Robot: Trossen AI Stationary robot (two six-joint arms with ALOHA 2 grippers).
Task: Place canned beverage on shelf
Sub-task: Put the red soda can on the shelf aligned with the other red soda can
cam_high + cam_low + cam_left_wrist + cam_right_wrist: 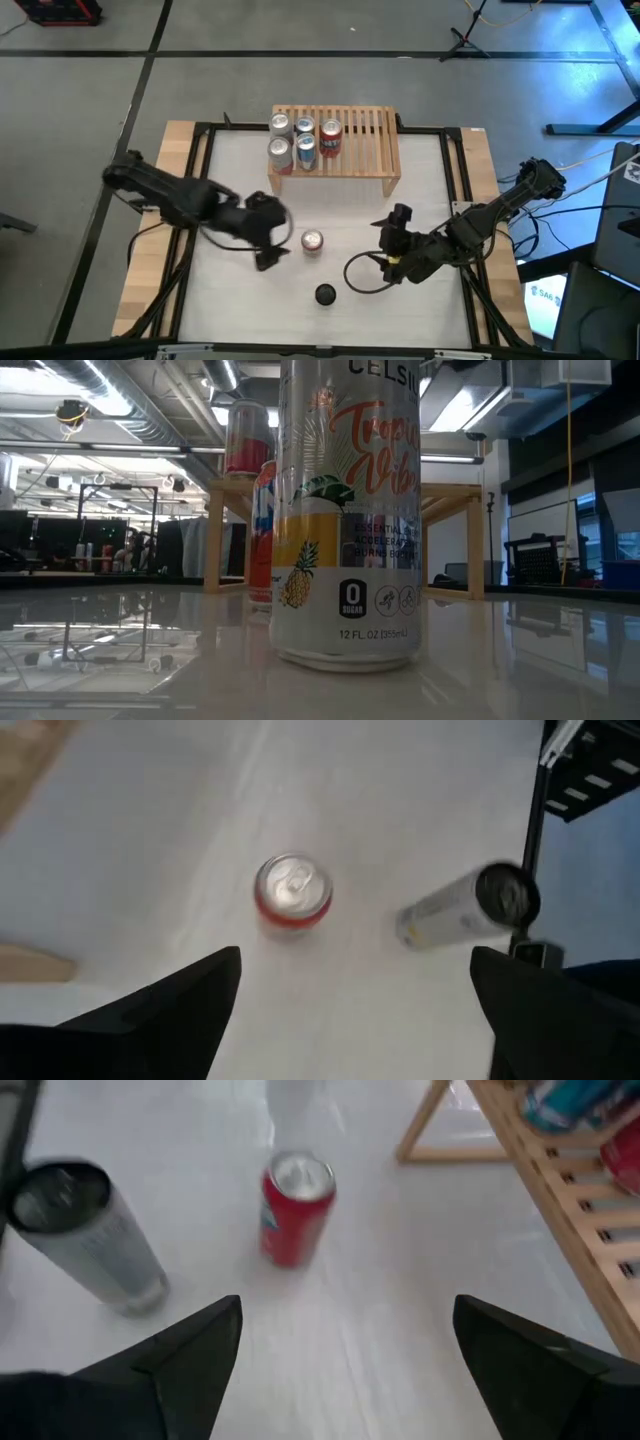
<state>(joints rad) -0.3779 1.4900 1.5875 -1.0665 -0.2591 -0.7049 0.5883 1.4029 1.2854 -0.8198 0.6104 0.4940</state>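
Observation:
A red can point(312, 241) stands upright on the white table, and also shows in the left wrist view point(292, 892) and the right wrist view point(295, 1205). A slim pale can with a dark top point(325, 294) stands nearer the front edge and fills the low view point(345, 510). The light-wood slatted shelf point(365, 140) stands at the far side with several cans on its left half. My left gripper point(286, 237) is open just left of the red can and touches nothing. My right gripper point(387, 236) is open and empty to the can's right.
The cans on the shelf point(305, 138) fill its left half; its right slats point(370, 130) are bare. A black frame rail point(455, 190) runs along the table's sides. Cables point(360, 275) trail on the table by my right arm.

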